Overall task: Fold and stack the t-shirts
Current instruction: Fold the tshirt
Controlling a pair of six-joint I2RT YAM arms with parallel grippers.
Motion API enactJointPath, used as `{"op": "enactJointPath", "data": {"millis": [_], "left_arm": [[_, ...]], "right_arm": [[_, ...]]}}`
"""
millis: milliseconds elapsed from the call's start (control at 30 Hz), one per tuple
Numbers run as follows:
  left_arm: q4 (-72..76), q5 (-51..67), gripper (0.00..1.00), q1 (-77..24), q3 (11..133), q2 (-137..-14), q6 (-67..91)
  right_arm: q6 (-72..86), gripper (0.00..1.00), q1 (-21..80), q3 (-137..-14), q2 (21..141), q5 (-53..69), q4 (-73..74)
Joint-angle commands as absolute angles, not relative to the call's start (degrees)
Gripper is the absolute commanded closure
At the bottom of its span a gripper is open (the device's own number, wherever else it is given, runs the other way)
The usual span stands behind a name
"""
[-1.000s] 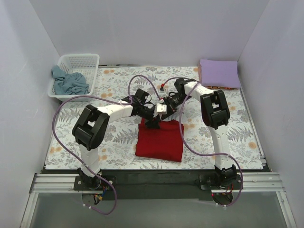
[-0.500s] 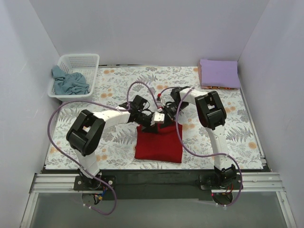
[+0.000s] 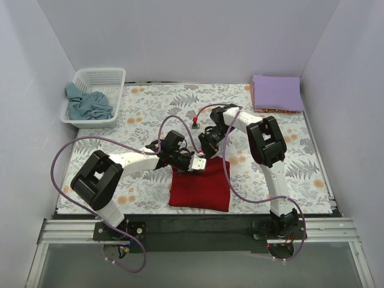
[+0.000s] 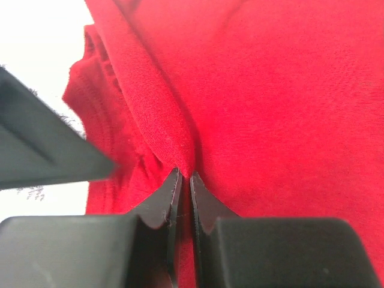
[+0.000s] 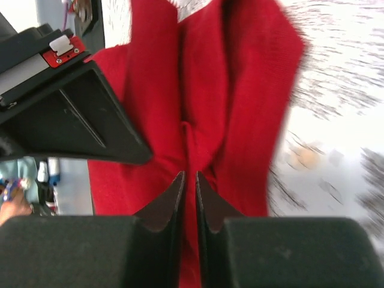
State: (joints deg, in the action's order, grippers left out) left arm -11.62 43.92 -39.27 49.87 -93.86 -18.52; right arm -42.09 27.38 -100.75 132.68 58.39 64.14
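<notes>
Looking down on the deep red t-shirt (image 3: 199, 187), folded to a rough square on the desk (image 3: 144, 114), at the middle of the near side, with both arms bent over its far edge. Pinching a raised ridge of red cloth with the left jaws, pressed together on a thin pleat (wedged right at the tips). Pinching a crease of the same shirt with the right jaws too, all but closed, just beside the left. Judging the cloth light, limp and not slippery: likely to sag and spill open if lifted by one point, so best taken at two corners of a folded edge, through every layer. Noting the pale lavender t-shirt (image 3: 276, 92) folded flat at the far right corner, and the blue-grey t-shirt (image 3: 88, 103) crumpled in the white basket (image 3: 102, 75) far left.
</notes>
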Motion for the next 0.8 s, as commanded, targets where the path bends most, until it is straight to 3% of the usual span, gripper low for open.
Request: {"op": "enactJointPath", "data": {"millis": [0,233,767], "left_arm": [[-3.9,40.0,1.0,-40.08,47.56,-90.71,-17.41],[9.93,34.72,1.0,-40.78,39.21,-84.03,-17.4],[20.39,31.2,1.0,-38.94,41.39,-87.09,-16.52]], "right_arm": [[-47.1,0.84,29.88,-100.11,133.67,57.49,67.59],[-51.23,0.88,29.79,-105.02,141.94,57.66,72.49],[-58.09,0.89,29.71,-103.01,144.14,57.74,75.41]]}}
